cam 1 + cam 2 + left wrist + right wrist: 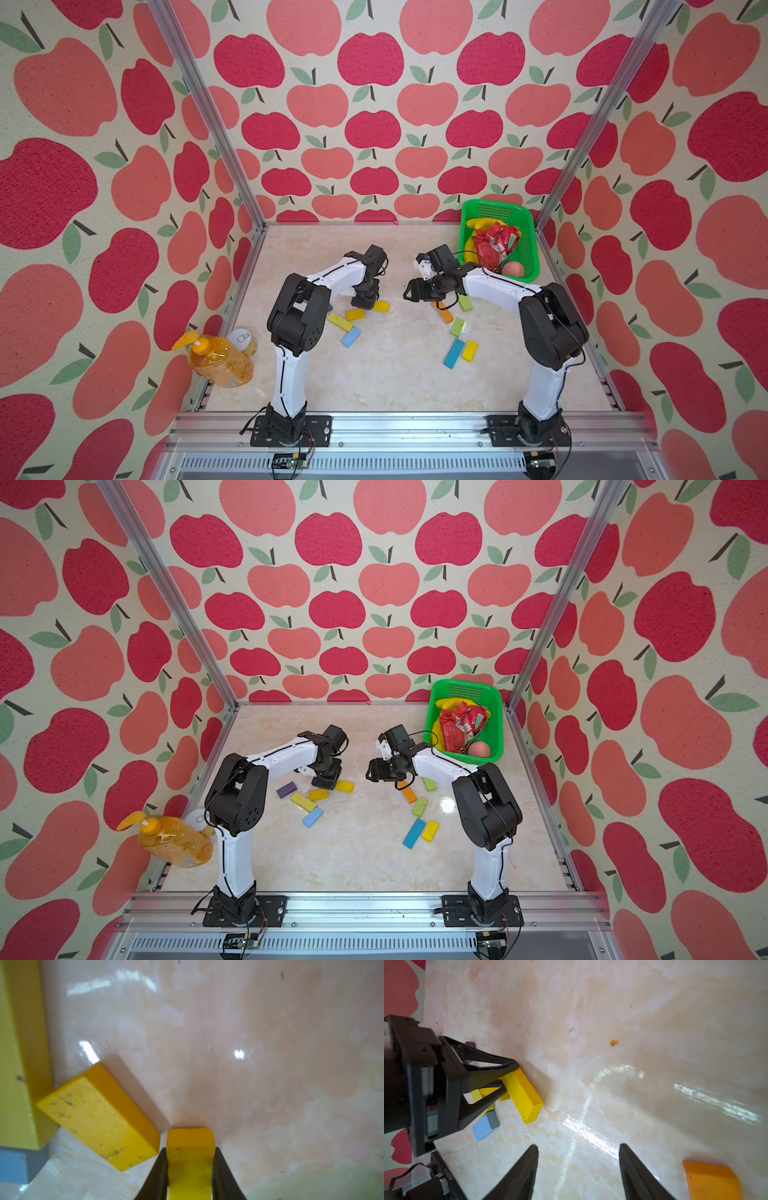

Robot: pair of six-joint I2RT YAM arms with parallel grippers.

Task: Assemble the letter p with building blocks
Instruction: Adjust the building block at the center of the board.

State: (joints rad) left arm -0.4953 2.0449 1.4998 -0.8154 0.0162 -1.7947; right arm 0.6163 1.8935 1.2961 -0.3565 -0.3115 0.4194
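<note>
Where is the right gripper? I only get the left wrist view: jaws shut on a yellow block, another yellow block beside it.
Observer: The right gripper is open and empty over the table, an orange block beside it.
Operator: Is the held block lifted?
Observer: No. The right wrist view shows the held yellow block lying on the table, the left gripper on one end.
Operator: Any letter formed yet?
Observer: No. A top view shows a blue block and a light green block lying loose near the right arm.
</note>
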